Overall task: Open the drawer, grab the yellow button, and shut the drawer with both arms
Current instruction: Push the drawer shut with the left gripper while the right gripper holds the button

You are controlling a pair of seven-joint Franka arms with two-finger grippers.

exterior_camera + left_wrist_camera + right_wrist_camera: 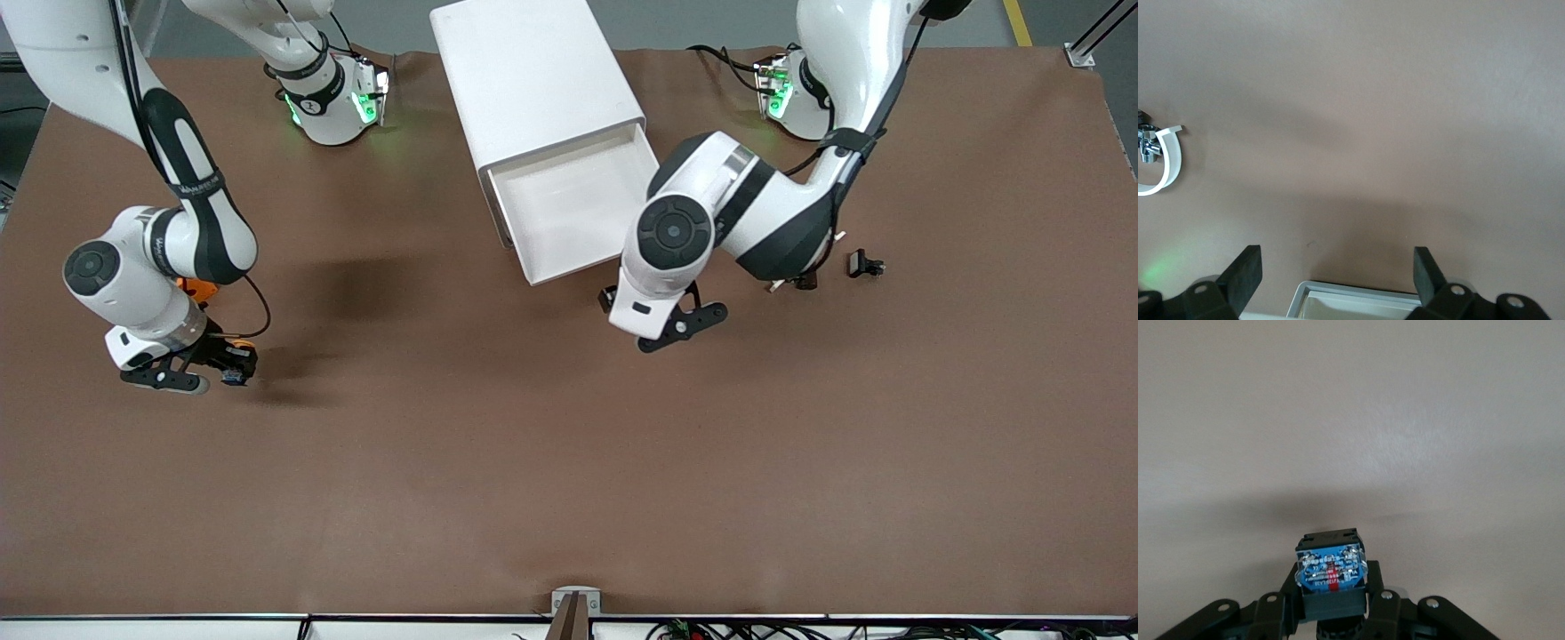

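The white cabinet [524,71] stands at the robots' edge of the table, and its top drawer [569,209] is pulled out and looks empty. My left gripper [633,307] hangs open and empty just past the drawer's front slat, at the corner toward the left arm's end. In the left wrist view the slat [1358,293] lies between the spread fingers of that gripper [1336,277]. My right gripper [222,369] is low over the table toward the right arm's end. It is shut on the button [234,376], whose bluish base [1331,568] faces the wrist camera of that gripper [1331,607].
An orange block [197,287] lies on the table, partly hidden by my right arm. Small dark clip-like parts [864,264] lie toward the left arm's end, one [805,283] under my left arm. A white curved piece [1168,167] shows at the left wrist view's edge.
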